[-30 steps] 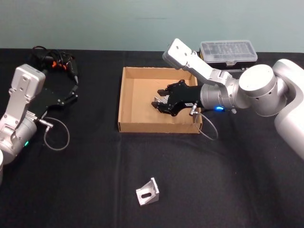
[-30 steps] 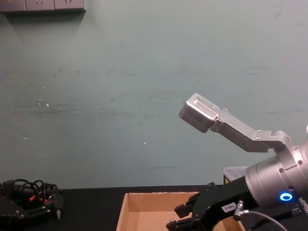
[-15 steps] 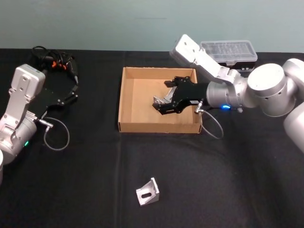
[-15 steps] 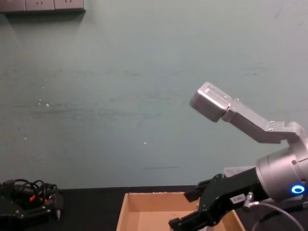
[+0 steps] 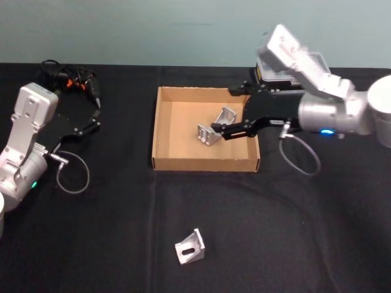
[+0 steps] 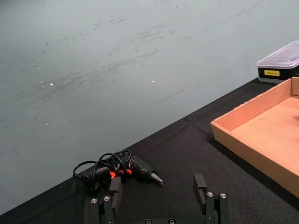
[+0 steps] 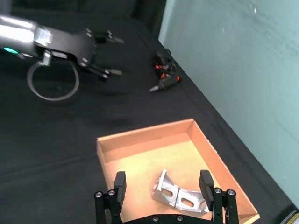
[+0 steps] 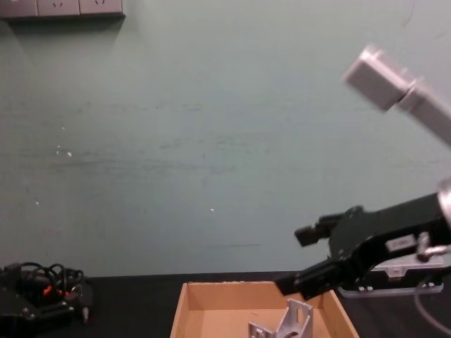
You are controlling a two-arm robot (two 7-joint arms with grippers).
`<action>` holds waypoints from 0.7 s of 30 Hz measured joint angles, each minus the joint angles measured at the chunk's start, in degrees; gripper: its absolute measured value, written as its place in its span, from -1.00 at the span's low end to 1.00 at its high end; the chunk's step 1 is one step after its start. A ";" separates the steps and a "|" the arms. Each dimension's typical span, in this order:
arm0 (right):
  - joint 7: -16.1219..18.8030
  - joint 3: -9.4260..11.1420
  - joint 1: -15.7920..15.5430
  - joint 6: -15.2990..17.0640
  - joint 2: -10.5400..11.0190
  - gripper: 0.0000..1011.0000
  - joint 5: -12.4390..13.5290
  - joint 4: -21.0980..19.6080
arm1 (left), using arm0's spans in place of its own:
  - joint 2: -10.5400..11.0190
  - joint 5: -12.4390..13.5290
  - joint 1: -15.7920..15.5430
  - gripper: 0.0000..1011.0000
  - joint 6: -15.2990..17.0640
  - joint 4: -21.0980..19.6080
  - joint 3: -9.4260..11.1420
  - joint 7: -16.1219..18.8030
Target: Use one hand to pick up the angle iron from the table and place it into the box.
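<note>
Withdrawn rightward, right pincer hangs wide open and empty, angle iron lying inside box; left pincer parked open.

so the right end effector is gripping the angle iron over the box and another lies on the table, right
Not gripping: the right end effector is open over the box, and the angle iron lies loose on the box floor, as the right wrist view shows. A second angle iron does lie on the table.
</note>
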 joint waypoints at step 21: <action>9.14 -0.07 -6.18 -1.16 12.07 0.98 9.67 -14.53 | 0.00 0.00 0.00 0.98 0.00 0.00 0.00 0.00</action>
